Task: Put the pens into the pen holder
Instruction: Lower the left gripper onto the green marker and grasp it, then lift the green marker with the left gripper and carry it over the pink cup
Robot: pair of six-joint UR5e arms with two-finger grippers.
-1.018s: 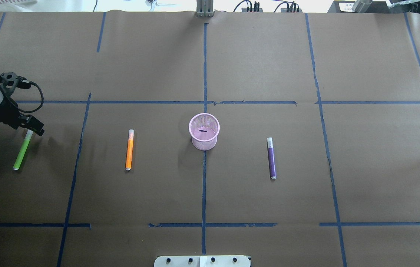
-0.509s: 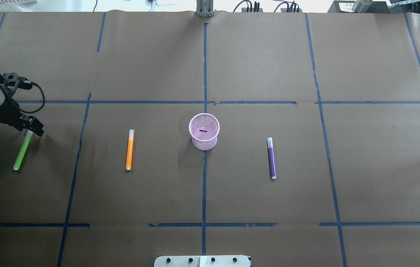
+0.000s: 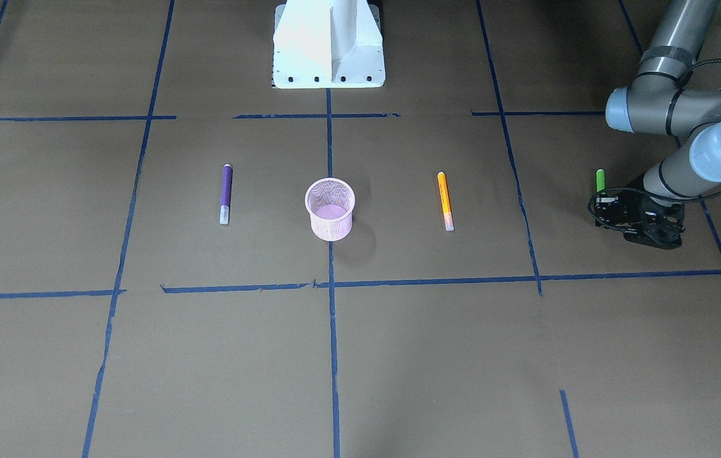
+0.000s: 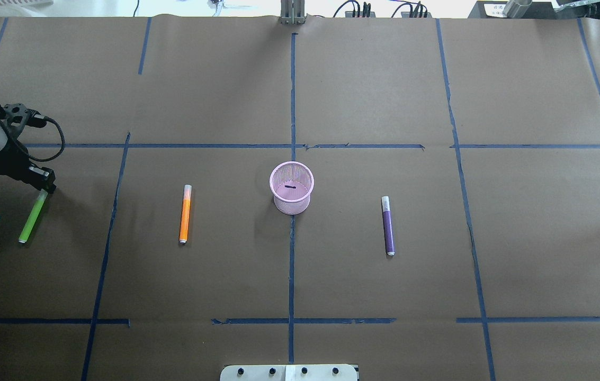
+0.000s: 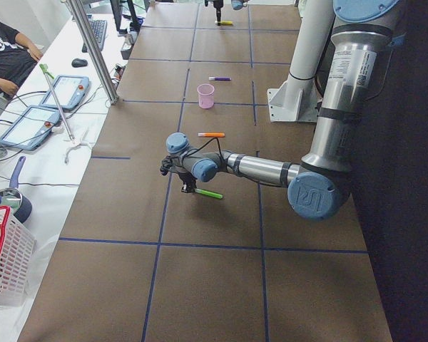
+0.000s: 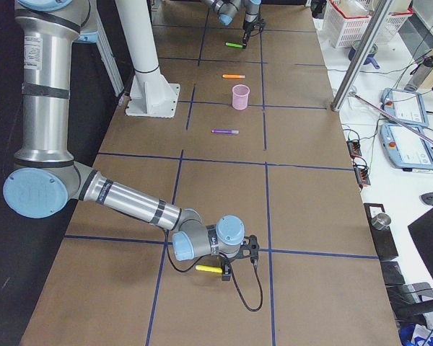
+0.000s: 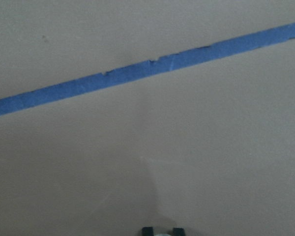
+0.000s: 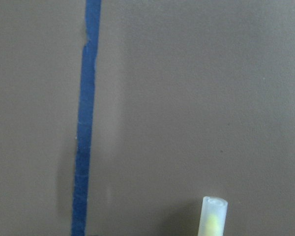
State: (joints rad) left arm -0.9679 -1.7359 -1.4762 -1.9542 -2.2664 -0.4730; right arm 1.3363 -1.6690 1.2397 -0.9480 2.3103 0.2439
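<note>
Brown paper-covered table (image 4: 363, 79) gridded with blue tape lines (image 4: 225, 145); white side bench (image 5: 28, 160) with tablets (image 5: 68, 91) and basket (image 5: 7, 256).

Brown paper covers the surface (image 4: 384, 95), and blue tape lines (image 4: 293, 95) divide it into a grid.
Black cables (image 4: 355, 9) cluster at its far edge in the overhead view. In the left side view, a slanted metal post (image 5: 93, 50) rises at the operators' side. Beyond it lie a keyboard (image 5: 98, 32), a mouse (image 5: 79, 63) and two screen pendants (image 5: 75, 89) (image 5: 30, 122). A person (image 5: 3, 46) in a dark top sits at the upper left corner, and a white basket with a red rim (image 5: 7, 260) stands at the lower left. In the right side view, a small metal cylinder (image 6: 379, 219) sits just off the surface's edge.
</note>
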